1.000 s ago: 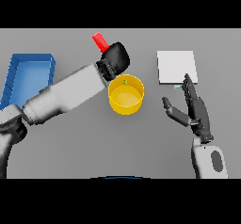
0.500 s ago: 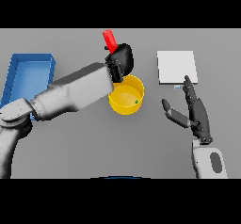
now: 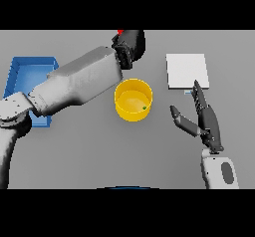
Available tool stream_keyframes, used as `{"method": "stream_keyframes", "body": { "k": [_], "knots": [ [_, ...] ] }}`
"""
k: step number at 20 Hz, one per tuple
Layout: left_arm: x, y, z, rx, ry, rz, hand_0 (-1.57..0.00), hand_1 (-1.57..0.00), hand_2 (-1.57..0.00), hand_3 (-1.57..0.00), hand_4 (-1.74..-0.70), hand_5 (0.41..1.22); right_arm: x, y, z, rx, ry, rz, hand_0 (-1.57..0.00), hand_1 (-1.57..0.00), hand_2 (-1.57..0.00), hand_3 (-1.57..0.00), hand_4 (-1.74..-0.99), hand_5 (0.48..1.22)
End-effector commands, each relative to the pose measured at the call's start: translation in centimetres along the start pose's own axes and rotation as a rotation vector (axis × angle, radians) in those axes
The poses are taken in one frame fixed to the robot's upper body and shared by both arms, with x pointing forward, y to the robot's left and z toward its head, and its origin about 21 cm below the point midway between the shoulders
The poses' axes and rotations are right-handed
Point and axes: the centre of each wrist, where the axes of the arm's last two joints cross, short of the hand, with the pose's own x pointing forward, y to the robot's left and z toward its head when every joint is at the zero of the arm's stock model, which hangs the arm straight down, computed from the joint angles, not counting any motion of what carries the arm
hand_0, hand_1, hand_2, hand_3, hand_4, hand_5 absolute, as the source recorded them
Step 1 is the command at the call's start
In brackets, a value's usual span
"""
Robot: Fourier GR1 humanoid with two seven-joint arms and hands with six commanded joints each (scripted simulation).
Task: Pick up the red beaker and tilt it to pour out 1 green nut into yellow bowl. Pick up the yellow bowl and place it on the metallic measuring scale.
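Observation:
My left hand (image 3: pixel 130 44) is raised at the back of the table, beyond the yellow bowl (image 3: pixel 133 99), with its fingers curled round the red beaker (image 3: pixel 120 32). Only a small red tip of the beaker shows above the hand. A green nut (image 3: pixel 145 107) lies inside the bowl near its right wall. The metallic measuring scale (image 3: pixel 187 70) is a pale square plate to the right of the bowl. My right hand (image 3: pixel 205 120) stands open between the bowl and the scale's near edge, fingers straight and pointing away, touching nothing.
A blue tray (image 3: pixel 29 76) lies at the table's left side, partly covered by my left forearm (image 3: pixel 79 84), which crosses the table diagonally from the lower left.
My left hand has carried the red beaker up and farther back to the right, so the beaker is now mostly hidden. A green nut now lies in the bowl. The right hand is unmoved.

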Motion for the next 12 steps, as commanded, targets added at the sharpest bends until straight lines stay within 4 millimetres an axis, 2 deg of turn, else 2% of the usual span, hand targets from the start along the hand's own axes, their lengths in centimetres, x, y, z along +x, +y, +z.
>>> {"method": "stream_keyframes", "body": {
  "k": [1, 2, 3, 4, 6, 8, 9, 10, 11, 12],
  "knots": [
    [-1.7, 0.2, 0.2, 0.021, 0.025, 0.017, -1.57, -1.39, -1.38, -1.57, -1.69, 1.181, -0.1, -0.2, -0.1, 0.004, -0.006, 0.008, 0.0, 0.0, 0.0, 0.0, -1.219, 0.601],
    [-2.3, 0.2, 0.4, 0.053, 0.045, 0.031, -1.57, -1.27, -1.25, -1.57, -1.64, 1.189, -0.1, -0.4, -0.2, 0.01, -0.005, 0.001, 0.0, 0.0, 0.0, 0.0, -1.222, 0.609],
    [-4.7, 0.5, 0.8, 0.067, 0.102, 0.039, -1.57, -1.33, -1.32, -1.36, -1.66, 1.196, -0.2, -0.5, -0.2, 0.013, -0.011, -0.01, 0.0, 0.0, 0.0, 0.0, -1.224, 0.615],
    [-6.2, 1.0, 1.2, 0.09, 0.138, 0.051, -1.57, -1.38, -1.37, -1.21, -1.68, 1.201, -0.3, 0.0, -0.2, 0.017, -0.003, -0.016, 0.0, 0.0, 0.0, 0.0, -1.231, 0.62],
    [-10.4, 1.8, 2.4, 0.102, 0.215, 0.09, -1.57, -1.45, -1.44, -1.34, -1.6, 1.208, 0.1, -0.2, -0.2, 0.02, -0.024, -0.017, 0.0, 0.0, 0.0, 0.0, -1.246, 0.631],
    [-14.9, 1.2, 3.8, 0.092, 0.34, 0.225, -1.57, -1.49, -1.49, -1.42, -1.55, 1.213, 0.2, -0.6, -0.3, 0.02, -0.017, -0.01, 0.0, 0.0, 0.0, 0.0, -1.266, 0.639],
    [-15.8, 1.1, 4.0, 0.087, 0.357, 0.268, -1.57, -1.51, -1.5, -1.45, -1.54, 1.214, 0.4, -0.6, -0.5, 0.023, -0.023, -0.014, 0.0, 0.0, 0.0, 0.0, -1.274, 0.642],
    [-18.0, -0.3, 4.9, 0.072, 0.404, 0.392, -1.57, -1.52, -1.52, -1.48, -1.58, 1.216, 0.2, -0.8, -0.6, 0.026, -0.014, -0.007, 0.0, 0.0, 0.0, 0.0, -1.281, 0.644],
    [-19.9, -2.8, 5.8, 0.047, 0.482, 0.564, -1.57, -1.53, -1.53, -1.45, -1.61, 1.217, 0.4, -1.0, -0.6, 0.033, -0.024, 0.001, 0.0, 0.0, 0.0, 0.0, -1.292, 0.645],
    [-21.2, -4.7, 6.6, 0.049, 0.511, 0.703, -1.57, -1.54, -1.54, -1.44, -1.64, 1.218, 0.4, -0.8, -0.6, 0.047, -0.03, 0.003, 0.0, 0.0, 0.0, 0.0, -1.299, 0.649]
  ]
}}
